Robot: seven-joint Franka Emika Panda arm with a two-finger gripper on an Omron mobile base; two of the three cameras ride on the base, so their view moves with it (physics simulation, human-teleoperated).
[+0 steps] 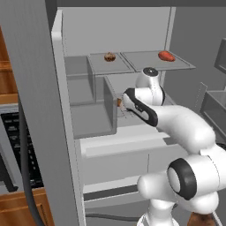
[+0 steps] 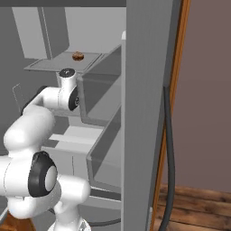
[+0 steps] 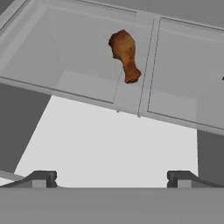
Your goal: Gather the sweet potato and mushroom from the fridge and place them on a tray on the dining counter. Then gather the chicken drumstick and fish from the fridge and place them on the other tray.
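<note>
Item in hand view: one chicken drumstick (image 3: 124,54), browned, lying on a grey fridge shelf (image 3: 87,83) beside the seam between two shelf panels, thick meaty end toward the back, narrow bone end toward me. My gripper (image 3: 111,178) hangs short of it with the fingers (image 3: 40,178) spread wide and nothing between them. I judge the drumstick light, fairly firm, rounded and likely slick on its skin; the tapering shank could squirt out of a pinch, so I would take hold across the thick upper part, fingers set crosswise to its length. From the left base view, the fridge (image 1: 66,110) stands open with my arm reaching into a middle level; on the upper shelf (image 1: 145,62) sit a small round brown item, I judge the mushroom (image 1: 110,56), and well apart to its right a reddish-orange lump, I judge the sweet potato (image 1: 166,55). Both look small and stiff enough for a plain pinch across the middle. The fish I cannot pick out. Brands, labels, writing: none readable on any item or on the fridge.
</note>
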